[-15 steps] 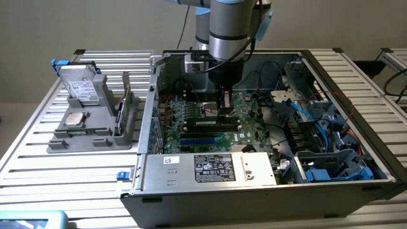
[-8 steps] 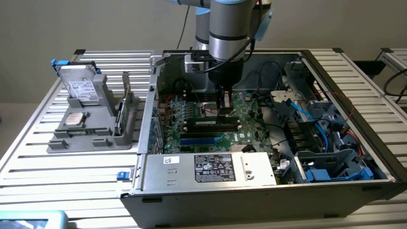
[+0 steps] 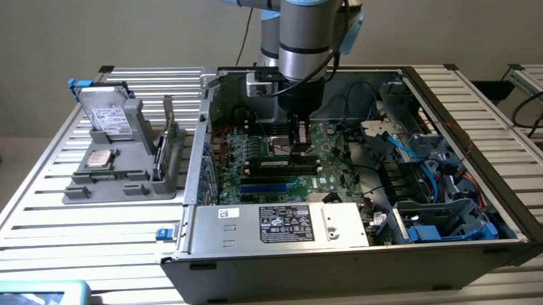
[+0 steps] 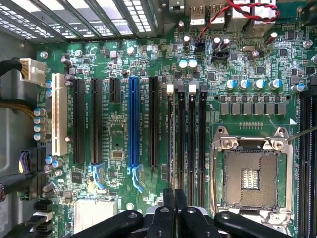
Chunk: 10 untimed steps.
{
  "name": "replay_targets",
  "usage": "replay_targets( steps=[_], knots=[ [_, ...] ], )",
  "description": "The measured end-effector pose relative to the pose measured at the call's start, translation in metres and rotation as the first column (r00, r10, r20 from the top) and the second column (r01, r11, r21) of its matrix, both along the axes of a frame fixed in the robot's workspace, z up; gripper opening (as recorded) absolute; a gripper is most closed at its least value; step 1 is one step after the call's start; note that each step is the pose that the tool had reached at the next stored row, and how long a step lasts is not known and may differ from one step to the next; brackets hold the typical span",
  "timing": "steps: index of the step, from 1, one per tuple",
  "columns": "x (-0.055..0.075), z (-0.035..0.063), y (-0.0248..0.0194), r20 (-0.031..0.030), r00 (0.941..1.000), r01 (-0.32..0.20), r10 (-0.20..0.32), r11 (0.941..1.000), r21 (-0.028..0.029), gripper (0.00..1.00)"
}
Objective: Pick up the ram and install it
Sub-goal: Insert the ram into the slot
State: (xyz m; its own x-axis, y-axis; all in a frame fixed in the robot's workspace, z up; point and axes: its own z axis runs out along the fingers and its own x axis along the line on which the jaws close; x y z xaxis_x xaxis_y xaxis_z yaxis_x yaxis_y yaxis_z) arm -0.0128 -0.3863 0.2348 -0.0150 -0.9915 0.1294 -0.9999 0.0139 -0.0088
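My gripper [image 3: 299,151] reaches straight down into the open computer case [image 3: 475,159] and stands over the motherboard [image 3: 254,152]. Its black fingers [image 4: 168,208] are shut, empty, over one end of the ram [image 4: 173,148]. The wrist view sees the ram edge-on, as a thin line running along the outermost black memory slot. From the exterior view the ram [image 3: 278,163] is a dark stick with a pale label lying along the slots, just under the fingertips. I cannot tell whether it is fully seated. White clips [image 4: 171,89] mark the slot ends.
Three more black memory slots [image 4: 191,139] lie beside it, then the open processor socket [image 4: 250,173]. A blue expansion slot [image 4: 132,124] and black ones lie on the other side. Cables and drive bays [image 3: 424,178] crowd the exterior view's right. A grey parts tray [image 3: 127,184] stands outside on the left.
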Motion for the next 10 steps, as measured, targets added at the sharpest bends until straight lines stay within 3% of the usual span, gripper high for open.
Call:
replay_targets(
  steps=[10],
  knots=[
    [0.0001, -0.0024, -0.0003, -0.0001, 1.0000, 0.000, 0.000, 1.0000, -0.0027, 0.12]
  ],
)
